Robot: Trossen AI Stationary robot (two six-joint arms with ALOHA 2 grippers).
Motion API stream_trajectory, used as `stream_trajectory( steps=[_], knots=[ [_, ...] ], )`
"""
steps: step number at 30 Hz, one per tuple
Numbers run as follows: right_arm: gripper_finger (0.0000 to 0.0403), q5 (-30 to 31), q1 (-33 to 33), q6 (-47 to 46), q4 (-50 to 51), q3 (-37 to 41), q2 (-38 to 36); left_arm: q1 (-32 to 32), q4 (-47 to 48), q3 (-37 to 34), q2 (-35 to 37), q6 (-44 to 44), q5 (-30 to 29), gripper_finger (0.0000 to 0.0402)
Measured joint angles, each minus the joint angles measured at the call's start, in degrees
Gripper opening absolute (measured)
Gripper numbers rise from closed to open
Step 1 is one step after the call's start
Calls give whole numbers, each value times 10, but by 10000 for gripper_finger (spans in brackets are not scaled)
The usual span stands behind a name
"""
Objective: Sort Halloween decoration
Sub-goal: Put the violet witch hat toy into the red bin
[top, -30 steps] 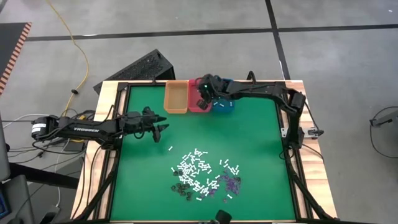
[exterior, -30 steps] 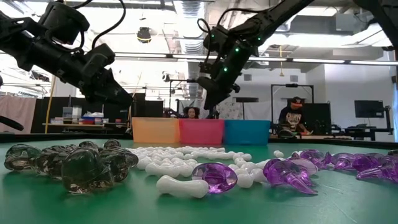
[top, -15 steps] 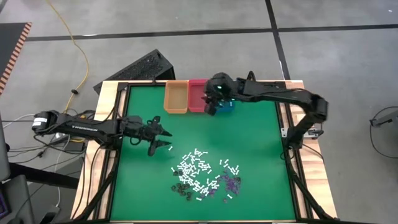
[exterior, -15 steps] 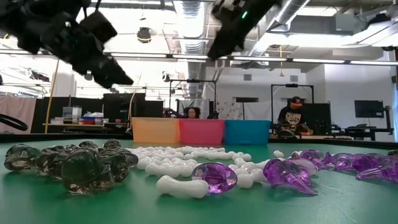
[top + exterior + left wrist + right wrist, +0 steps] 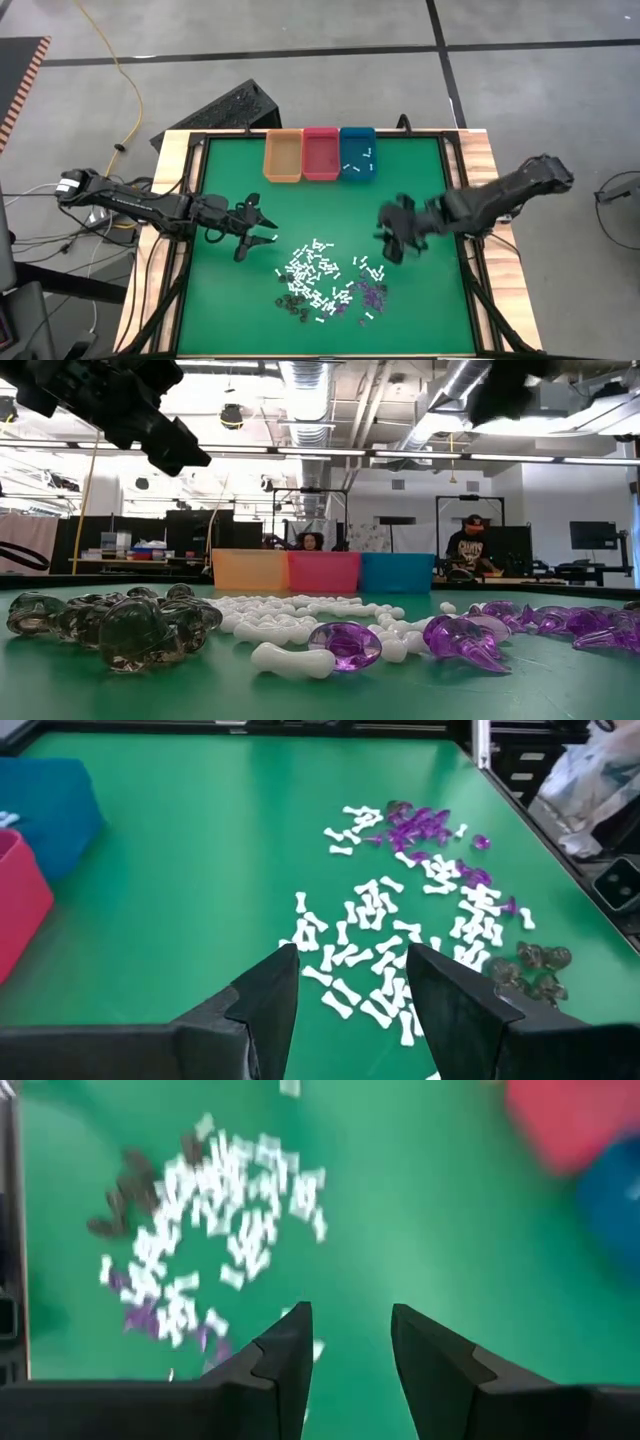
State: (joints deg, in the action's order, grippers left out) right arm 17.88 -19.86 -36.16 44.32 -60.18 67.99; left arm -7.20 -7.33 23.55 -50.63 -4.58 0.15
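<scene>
High view: the Halloween decoration (image 5: 325,280), a scatter of white bone-shaped sticks, purple bits and dark brown-black bits, lies on the green table (image 5: 320,215) as one loose pile, well apart from the three bins along the far edge. Relative to this pile, the left gripper (image 5: 262,233) sits just beside its left side, above the mat, with its fingers spread apart and nothing between them. The right gripper (image 5: 388,243) is near the pile's right side, also above the mat; its fingers stand apart with a clear gap and hold nothing. Beyond the pile, the orange bin (image 5: 283,156), pink bin (image 5: 320,153) and teal bin (image 5: 357,152) stand side by side, touching; a few white pieces lie inside the teal bin. Left wrist view shows the pile directly ahead of the open fingers (image 5: 270,1005): white sticks nearest, purple bits farther off, dark bits to one side. Right wrist view shows the same pile ahead of that arm's parted fingers (image 5: 285,1360). Low view places dark translucent pieces (image 5: 115,622), white sticks (image 5: 292,656) and purple pieces (image 5: 345,644) in front of the bins.
</scene>
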Motion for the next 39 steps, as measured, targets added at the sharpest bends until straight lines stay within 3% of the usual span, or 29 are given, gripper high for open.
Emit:
stream_trajectory(
  steps=[5, 14, 26, 39],
  knots=[
    [166, 42, -96, -116, -56, 87, 25, 0, 1, 0, 0, -5, -6, 179],
    [166, 14, -181, -201, -133, 94, 126, 0, 1, 0, 0, -14, -11, 179],
    [168, -17, -204, -238, -146, 91, 190, 1, 2, 0, 0, -13, -21, 179],
    [212, -63, -187, -218, -163, 91, 251, 1, 7, 0, 0, -16, -24, 179]
  ],
)
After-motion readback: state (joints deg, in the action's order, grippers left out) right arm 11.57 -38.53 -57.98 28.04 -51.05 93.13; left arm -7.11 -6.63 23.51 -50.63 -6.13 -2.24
